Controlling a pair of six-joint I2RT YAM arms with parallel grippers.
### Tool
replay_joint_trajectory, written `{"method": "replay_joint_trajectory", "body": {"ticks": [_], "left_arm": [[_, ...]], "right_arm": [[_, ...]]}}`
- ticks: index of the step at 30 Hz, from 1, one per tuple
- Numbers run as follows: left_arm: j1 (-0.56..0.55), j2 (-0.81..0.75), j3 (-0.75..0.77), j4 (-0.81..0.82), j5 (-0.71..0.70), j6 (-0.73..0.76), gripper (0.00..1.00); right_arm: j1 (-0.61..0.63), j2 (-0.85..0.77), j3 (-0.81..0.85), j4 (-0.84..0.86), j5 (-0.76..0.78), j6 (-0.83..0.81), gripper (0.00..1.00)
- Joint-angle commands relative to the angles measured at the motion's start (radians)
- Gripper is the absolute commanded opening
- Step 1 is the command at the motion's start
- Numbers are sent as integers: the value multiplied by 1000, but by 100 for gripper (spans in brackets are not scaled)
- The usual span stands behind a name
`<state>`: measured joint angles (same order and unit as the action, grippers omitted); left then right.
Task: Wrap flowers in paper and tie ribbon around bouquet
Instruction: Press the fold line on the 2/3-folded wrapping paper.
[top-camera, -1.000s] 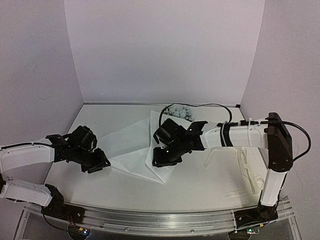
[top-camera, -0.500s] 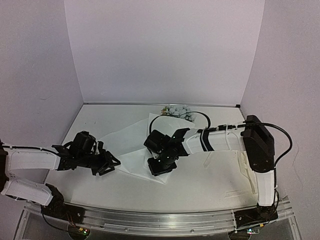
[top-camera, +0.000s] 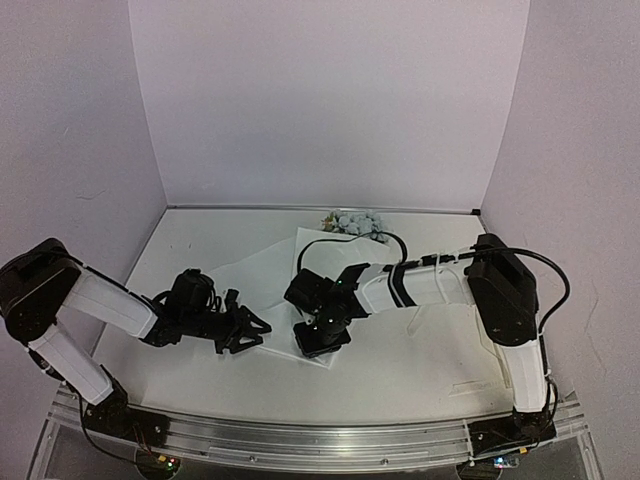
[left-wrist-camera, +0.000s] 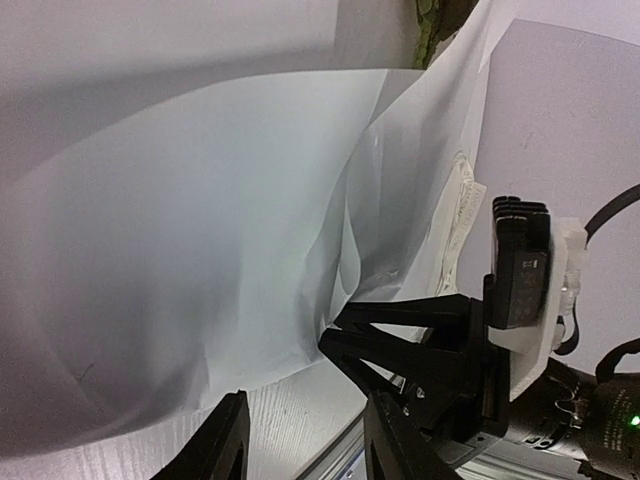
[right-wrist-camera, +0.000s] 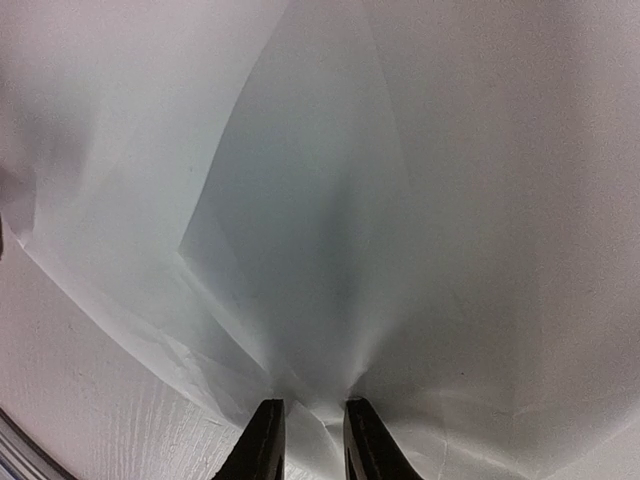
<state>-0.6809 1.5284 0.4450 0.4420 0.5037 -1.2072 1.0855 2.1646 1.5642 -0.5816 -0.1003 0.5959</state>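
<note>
Low reach: left fingers (left-wrist-camera: 226, 446) apart, right fingers (right-wrist-camera: 265, 441) pinched close.

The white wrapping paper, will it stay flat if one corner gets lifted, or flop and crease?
Probably floppy: the thin white wrapping paper sheet puckers into creases where the right gripper pinches it. Likely light and easily crumpled, since its folds stand up by themselves.

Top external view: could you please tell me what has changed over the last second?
The left claw swung right to the left edge of the paper, jaws open. The right claw drew nearer, toward the paper's near corner. The flowers stayed at the paper's far end.
</note>
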Motion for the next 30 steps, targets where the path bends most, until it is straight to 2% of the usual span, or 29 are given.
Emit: {"method": "replay_joint_trajectory", "body": {"ticks": [1, 10, 23, 30], "left_arm": [[-23, 59, 9, 150, 22, -47, 40], [23, -49, -34, -99, -177, 41, 45], [250, -186, -146, -310, -268, 133, 45], [374, -332, -167, -442, -283, 176, 46]], "right_arm": [[6, 20, 21, -9, -1, 13, 21], [6, 4, -18, -7, 4, 10, 21], [6, -5, -43, 0, 2, 8, 21], [6, -10, -48, 5, -1, 4, 21]]}}
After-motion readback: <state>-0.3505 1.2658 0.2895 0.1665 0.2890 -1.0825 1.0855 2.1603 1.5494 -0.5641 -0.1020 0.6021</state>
